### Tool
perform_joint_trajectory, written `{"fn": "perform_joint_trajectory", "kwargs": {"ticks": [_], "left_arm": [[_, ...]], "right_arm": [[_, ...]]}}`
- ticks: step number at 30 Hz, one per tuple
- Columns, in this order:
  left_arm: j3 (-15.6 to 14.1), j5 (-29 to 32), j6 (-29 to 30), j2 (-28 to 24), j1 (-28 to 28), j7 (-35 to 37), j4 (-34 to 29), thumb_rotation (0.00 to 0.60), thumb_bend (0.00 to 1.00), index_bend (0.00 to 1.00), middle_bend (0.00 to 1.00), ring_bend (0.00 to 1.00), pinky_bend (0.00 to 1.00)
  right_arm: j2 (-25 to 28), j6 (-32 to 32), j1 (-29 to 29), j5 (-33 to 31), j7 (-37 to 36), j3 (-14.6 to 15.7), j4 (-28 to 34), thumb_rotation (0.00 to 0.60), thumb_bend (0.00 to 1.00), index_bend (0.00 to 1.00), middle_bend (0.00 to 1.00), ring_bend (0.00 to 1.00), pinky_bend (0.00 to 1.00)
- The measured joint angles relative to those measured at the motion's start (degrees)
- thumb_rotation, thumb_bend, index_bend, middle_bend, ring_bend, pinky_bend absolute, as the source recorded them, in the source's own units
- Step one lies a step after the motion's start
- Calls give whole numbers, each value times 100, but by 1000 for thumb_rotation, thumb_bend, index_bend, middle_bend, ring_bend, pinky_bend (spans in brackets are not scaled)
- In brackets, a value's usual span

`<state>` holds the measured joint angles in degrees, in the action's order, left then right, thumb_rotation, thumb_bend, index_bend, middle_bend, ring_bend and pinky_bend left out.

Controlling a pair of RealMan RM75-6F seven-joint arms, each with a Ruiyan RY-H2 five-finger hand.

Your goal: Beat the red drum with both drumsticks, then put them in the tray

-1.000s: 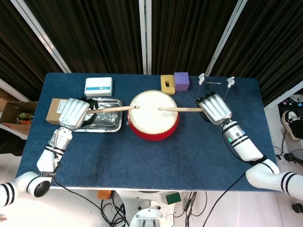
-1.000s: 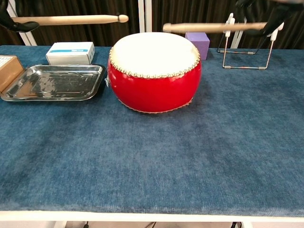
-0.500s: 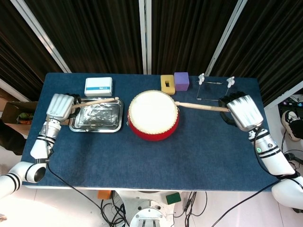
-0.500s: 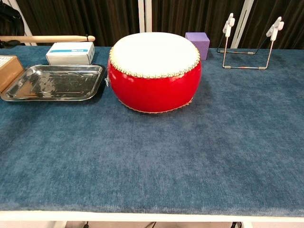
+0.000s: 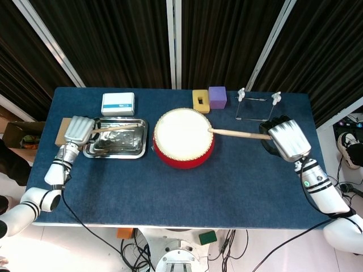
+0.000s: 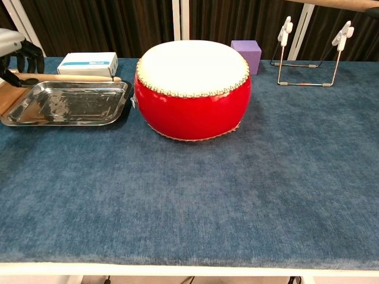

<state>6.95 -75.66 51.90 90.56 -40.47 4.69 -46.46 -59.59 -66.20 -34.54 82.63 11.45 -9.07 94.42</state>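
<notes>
The red drum [image 5: 182,138] [image 6: 192,89] with a white skin stands mid-table. My left hand [image 5: 77,131] [image 6: 16,52] grips a wooden drumstick [image 5: 113,130] [image 6: 71,78] that lies low across the far part of the steel tray [image 5: 116,152] [image 6: 65,112], its tip pointing toward the drum. My right hand [image 5: 286,139] holds the other drumstick [image 5: 238,134], raised right of the drum with its tip over the drum's right rim. In the chest view only a sliver of that stick [image 6: 337,3] shows at the top right.
A white box [image 5: 118,103] [image 6: 89,64] lies behind the tray and a cardboard box [image 5: 60,134] left of it. A yellow block [image 5: 200,99] and a purple block [image 5: 217,96] [image 6: 247,54] sit behind the drum. A wire stand [image 5: 258,105] [image 6: 308,53] is at the back right.
My left hand has come down with its drumstick, from above the tray to just over it. The right hand has drawn back from the drum, its stick's tip now at the rim.
</notes>
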Motion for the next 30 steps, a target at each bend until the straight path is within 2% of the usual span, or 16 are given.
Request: {"fn": "perform_joint_trajectory", "kwargs": {"ticks": [4,7,11,16,22,28,30], "left_arm": [[-40,-75,-100,198,-56,92,306,600,505,560,453,376,508],[-35,-100,-73,206,-54,131,309,600,490,417,374,330,499],[-10,-47,-104,108,-20,61,127,600,422,252,293,286,477],[50,40,28,-97,79,-176,-284,600,334,157,234,259,471],[128,116,445,-668,310,-537,-1346,600,281,158,225,254,450],[213,51,1032,-1425,581,-806,-2962,600,264,315,284,264,449],[237,-68,1225,-1655,645,-828,-3548,600,264,337,312,285,451]], "right_arm": [[-32,57,1,-23,28,8,-11,600,778,798,685,444,491],[-77,154,-19,-37,47,29,-45,600,778,798,685,444,491],[-208,387,-117,-68,88,51,-127,600,778,798,686,444,491],[-426,654,-323,-114,168,23,-199,600,778,798,686,444,491],[-595,934,-598,-251,334,-111,-167,600,778,798,685,443,491],[-763,1219,-897,-624,596,-309,-75,600,778,798,685,443,491],[-835,1321,-1016,-792,736,-376,-42,600,778,799,685,443,490]]}}
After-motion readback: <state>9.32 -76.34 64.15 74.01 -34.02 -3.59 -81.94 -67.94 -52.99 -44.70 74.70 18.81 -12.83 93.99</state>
